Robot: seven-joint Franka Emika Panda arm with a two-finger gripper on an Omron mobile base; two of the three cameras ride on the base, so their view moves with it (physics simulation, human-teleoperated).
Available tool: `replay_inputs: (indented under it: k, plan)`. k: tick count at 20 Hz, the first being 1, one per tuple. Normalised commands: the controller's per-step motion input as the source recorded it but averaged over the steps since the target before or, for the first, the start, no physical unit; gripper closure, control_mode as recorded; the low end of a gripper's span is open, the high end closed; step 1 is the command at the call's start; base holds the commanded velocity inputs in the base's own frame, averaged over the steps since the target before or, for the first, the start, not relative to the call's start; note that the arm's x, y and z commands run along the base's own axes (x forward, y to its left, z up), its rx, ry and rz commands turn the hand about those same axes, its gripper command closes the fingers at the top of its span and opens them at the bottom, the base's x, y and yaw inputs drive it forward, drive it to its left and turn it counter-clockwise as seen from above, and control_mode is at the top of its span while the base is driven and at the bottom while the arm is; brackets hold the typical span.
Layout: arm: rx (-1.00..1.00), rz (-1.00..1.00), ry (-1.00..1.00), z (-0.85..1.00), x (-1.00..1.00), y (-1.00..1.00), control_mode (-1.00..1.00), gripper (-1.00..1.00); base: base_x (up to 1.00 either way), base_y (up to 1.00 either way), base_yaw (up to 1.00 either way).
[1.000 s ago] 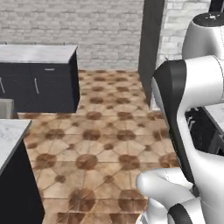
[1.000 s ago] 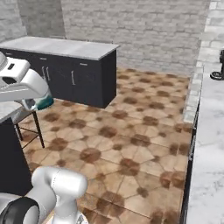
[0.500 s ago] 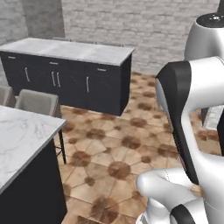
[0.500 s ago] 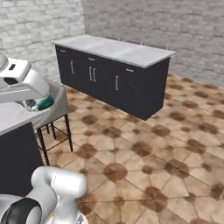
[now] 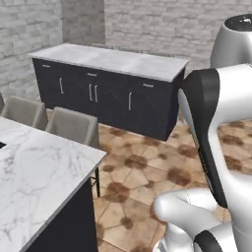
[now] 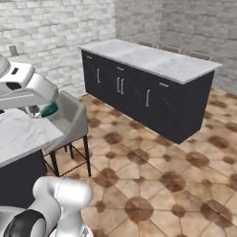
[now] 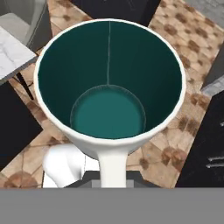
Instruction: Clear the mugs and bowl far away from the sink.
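Note:
My gripper (image 6: 40, 111) is shut on one of the mugs, the white one with the dark teal band (image 6: 46, 109), and holds it in the air beside the marble island's corner. In the hand view this mug (image 7: 109, 83) is seen from above, with a white rim, a teal inside and nothing in it. Its white handle (image 7: 113, 168) points toward the hand. The bowl and the sink are out of view.
A long dark cabinet with a pale marble top (image 5: 115, 61) (image 6: 155, 62) stands against the brick wall ahead. A marble island (image 5: 34, 167) (image 6: 21, 134) is at the left with grey chairs (image 5: 74, 127) (image 6: 71, 121) beside it. Brown tiled floor (image 6: 152, 176) lies open between them.
The whole picture has shifted: the base has turned, bringing the dark cabinet, the island and the chairs further into view. The mug stays in the shut gripper.

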Motion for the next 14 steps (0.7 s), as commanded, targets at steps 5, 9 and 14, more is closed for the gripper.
replay_inputs:
  k: [5, 9, 14]
  plan:
    - [0.00, 0.00, 0.00, 0.00, 0.00, 0.00, 1.00, 1.00, 1.00, 0.53, 0.41]
    - [0.00, 0.00, 0.00, 0.00, 0.00, 0.00, 1.00, 1.00, 1.00, 0.15, 0.50]
    - [0.00, 0.00, 0.00, 0.00, 0.00, 0.00, 1.00, 1.00, 1.00, 0.00, 0.58]
